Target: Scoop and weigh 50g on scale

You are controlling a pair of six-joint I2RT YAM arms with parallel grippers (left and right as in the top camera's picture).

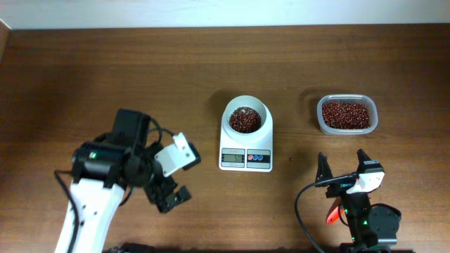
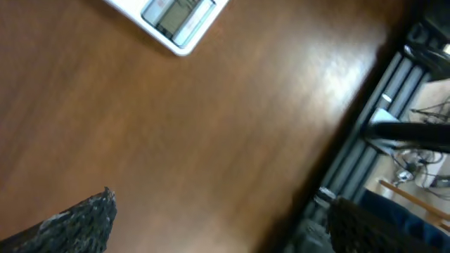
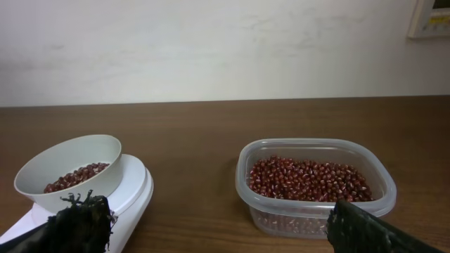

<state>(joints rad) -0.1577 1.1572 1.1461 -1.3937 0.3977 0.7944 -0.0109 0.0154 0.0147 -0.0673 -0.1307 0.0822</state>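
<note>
Since both pairs of fingers (image 3: 77, 221) stand wide apart and hold nothing, the right gripper (image 1: 342, 163) seems only to wait, with the scale (image 1: 245, 143) ahead of its left finger and the tub (image 3: 313, 143) ahead of its right one. Beans (image 1: 244, 120) already lie in the scale's bowl (image 3: 70, 158), probably the portion being weighed. The left gripper (image 1: 171, 199) hovers above the table (image 1: 105, 70), the scale beyond its fingertips.
</note>
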